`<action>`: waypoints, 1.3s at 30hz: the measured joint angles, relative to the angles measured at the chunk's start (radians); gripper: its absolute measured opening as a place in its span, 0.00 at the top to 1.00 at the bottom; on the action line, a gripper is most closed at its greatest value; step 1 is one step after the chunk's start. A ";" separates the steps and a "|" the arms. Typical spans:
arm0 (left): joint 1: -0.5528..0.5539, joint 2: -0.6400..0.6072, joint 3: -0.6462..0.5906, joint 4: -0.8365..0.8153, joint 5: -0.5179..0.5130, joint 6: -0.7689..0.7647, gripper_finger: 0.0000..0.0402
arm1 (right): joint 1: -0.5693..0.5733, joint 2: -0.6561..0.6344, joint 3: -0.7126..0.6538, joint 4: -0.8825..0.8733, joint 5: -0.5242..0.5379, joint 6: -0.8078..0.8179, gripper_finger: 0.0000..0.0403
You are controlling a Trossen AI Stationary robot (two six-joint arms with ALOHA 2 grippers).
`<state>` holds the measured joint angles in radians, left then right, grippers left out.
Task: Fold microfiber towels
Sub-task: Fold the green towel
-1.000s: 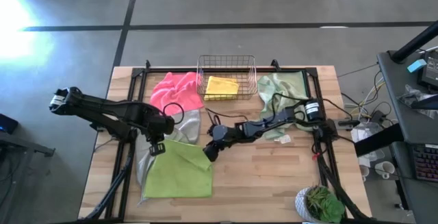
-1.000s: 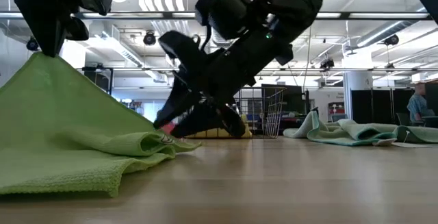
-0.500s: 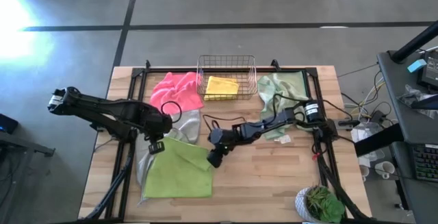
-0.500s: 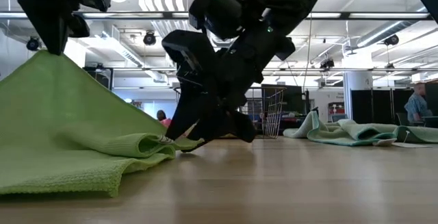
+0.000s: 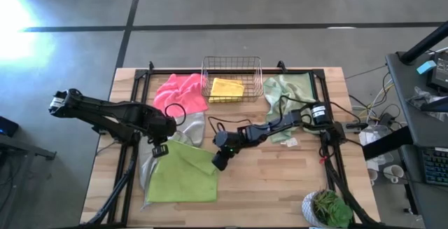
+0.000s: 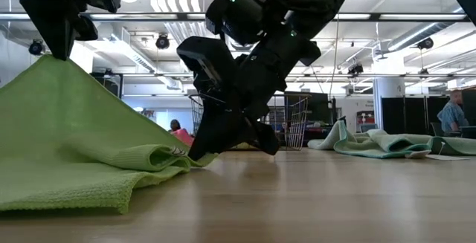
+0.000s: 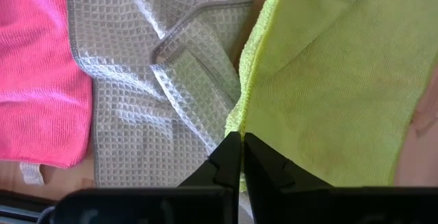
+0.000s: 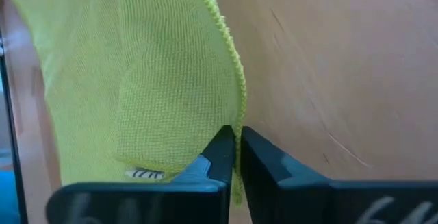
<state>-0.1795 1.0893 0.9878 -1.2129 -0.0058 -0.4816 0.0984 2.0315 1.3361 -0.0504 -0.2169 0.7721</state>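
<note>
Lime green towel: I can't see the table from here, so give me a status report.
Left gripper shut on lime green towel, corner lifted. Right gripper shut on its right edge. Nothing in the way.

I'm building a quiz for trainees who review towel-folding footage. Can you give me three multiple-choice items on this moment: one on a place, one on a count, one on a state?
1. Where is the yellow towel?
A. in the basket
B. under the lime towel
C. beside the plant

2. How many towels lie outside the basket?
A. two
B. three
C. four

3. What is the right gripper doing?
A. open above the table
B. shut on the lime towel's edge
C. shut on the pink towel

Key: 1 A, it lies inside the wire walls. 2 C: pink, grey, lime and sage. 3 B, the right wrist view shows lime cloth pinched between the fingers.
</note>
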 joint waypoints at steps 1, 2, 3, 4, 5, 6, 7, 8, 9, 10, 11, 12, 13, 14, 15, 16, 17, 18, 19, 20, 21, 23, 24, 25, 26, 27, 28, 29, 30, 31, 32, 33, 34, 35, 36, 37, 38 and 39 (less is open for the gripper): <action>0.000 0.000 0.000 0.000 0.000 0.000 1.00 | 0.000 -0.001 0.000 0.000 0.000 0.000 0.97; 0.000 0.000 0.000 0.000 0.000 0.000 1.00 | 0.001 -0.005 -0.001 -0.002 0.000 0.000 0.97; 0.000 0.000 0.000 0.000 0.000 0.000 1.00 | 0.001 -0.009 -0.001 -0.005 0.000 -0.001 0.97; 0.000 0.000 0.000 0.000 0.000 0.000 1.00 | 0.002 -0.018 -0.001 -0.008 0.000 -0.003 0.98; 0.001 0.000 0.000 0.000 0.000 0.000 1.00 | 0.004 -0.030 -0.001 -0.014 0.000 -0.005 0.98; 0.001 0.000 0.000 0.000 0.000 0.000 1.00 | 0.005 -0.044 -0.001 -0.023 0.000 -0.006 0.98; 0.001 0.000 0.000 0.000 0.000 0.000 1.00 | 0.007 -0.063 -0.001 -0.041 0.001 -0.006 0.98; 0.001 0.000 0.001 0.000 0.000 0.000 1.00 | 0.010 -0.082 -0.001 -0.063 0.005 -0.007 0.98; 0.001 0.000 0.004 0.000 0.001 0.000 1.00 | 0.013 -0.102 -0.001 -0.086 0.012 -0.010 0.98; 0.001 0.000 0.010 0.001 0.005 0.000 1.00 | 0.019 -0.124 -0.001 -0.116 0.019 -0.012 0.98; 0.001 0.000 0.017 0.003 0.008 0.001 1.00 | 0.024 -0.144 -0.001 -0.146 0.033 -0.014 0.98; 0.001 0.000 0.026 0.007 0.008 0.002 1.00 | 0.030 -0.164 -0.001 -0.171 0.042 -0.014 0.98; 0.001 0.000 0.035 0.014 0.010 0.009 1.00 | 0.035 -0.183 -0.001 -0.195 0.043 -0.014 0.98; 0.001 0.000 0.047 0.021 0.015 0.016 1.00 | 0.040 -0.203 -0.001 -0.219 0.045 -0.014 0.98; 0.001 0.000 0.058 0.033 0.021 0.018 1.00 | 0.044 -0.221 -0.001 -0.237 0.045 -0.014 0.98; 0.001 0.000 0.069 0.048 0.025 0.019 1.00 | 0.051 -0.237 -0.001 -0.248 0.051 -0.014 0.98; 0.001 0.000 0.078 0.063 0.029 0.021 1.00 | 0.056 -0.257 -0.001 -0.262 0.061 -0.013 0.98; 0.001 0.002 0.084 0.076 0.032 0.024 1.00 | 0.062 -0.272 -0.001 -0.280 0.067 -0.010 0.98; 0.001 0.003 0.091 0.085 0.036 0.025 1.00 | 0.068 -0.290 -0.001 -0.293 0.075 -0.006 0.98; 0.001 0.004 0.099 0.090 0.041 0.026 1.00 | 0.074 -0.307 -0.001 -0.304 0.088 -0.003 0.98; 0.001 0.004 0.104 0.090 0.047 0.026 1.00 | 0.080 -0.324 -0.001 -0.318 0.098 0.001 0.98; 0.000 0.007 0.110 0.100 0.056 0.026 1.00 | 0.093 -0.361 -0.001 -0.347 0.117 0.018 0.98; 0.000 0.008 0.111 0.112 0.060 0.026 1.00 | 0.099 -0.379 -0.001 -0.361 0.119 0.026 0.98; -0.001 0.010 0.113 0.118 0.062 0.026 1.00 | 0.105 -0.396 -0.001 -0.376 0.125 0.037 0.98; -0.001 0.010 0.114 0.127 0.063 0.026 1.00 | 0.112 -0.412 -0.001 -0.391 0.133 0.045 0.98; 0.000 0.009 0.114 0.146 0.064 0.026 1.00 | 0.117 -0.428 -0.001 -0.409 0.141 0.049 0.98; 0.000 0.009 0.114 0.175 0.065 0.026 1.00 | 0.123 -0.441 -0.001 -0.429 0.146 0.057 0.98; 0.000 0.011 0.114 0.202 0.064 0.026 1.00 | 0.128 -0.452 -0.001 -0.450 0.153 0.068 0.98; 0.000 0.015 0.113 0.222 0.064 0.026 1.00 | 0.134 -0.463 -0.001 -0.476 0.163 0.076 0.98; 0.000 0.024 0.113 0.244 0.062 0.027 1.00 | 0.138 -0.471 -0.001 -0.508 0.174 0.086 0.98; 0.000 0.034 0.113 0.272 0.058 0.034 1.00 | 0.142 -0.476 -0.001 -0.547 0.183 0.098 0.98; 0.000 0.044 0.113 0.295 0.055 0.046 1.00 | 0.144 -0.480 -0.001 -0.584 0.191 0.106 0.98; 0.000 0.059 0.113 0.310 0.052 0.056 1.00 | 0.144 -0.485 -0.001 -0.622 0.194 0.118 0.98; 0.000 0.075 0.113 0.328 0.051 0.065 1.00 | 0.144 -0.486 -0.001 -0.661 0.198 0.131 0.98; 0.000 0.088 0.113 0.349 0.050 0.070 1.00 | 0.144 -0.489 -0.001 -0.697 0.206 0.147 0.98; 0.000 0.104 0.113 0.363 0.046 0.072 1.00 | 0.146 -0.492 -0.001 -0.727 0.218 0.160 0.98; 0.000 0.120 0.112 0.370 0.038 0.074 1.00 | 0.147 -0.493 -0.001 -0.752 0.234 0.177 0.98; 0.000 0.134 0.111 0.380 0.022 0.077 1.00 | 0.147 -0.496 -0.001 -0.773 0.250 0.189 0.98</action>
<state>-0.1795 1.2236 1.0992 -0.8325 0.0167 -0.4041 0.2451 1.5352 1.3354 -0.8233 0.0331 0.9614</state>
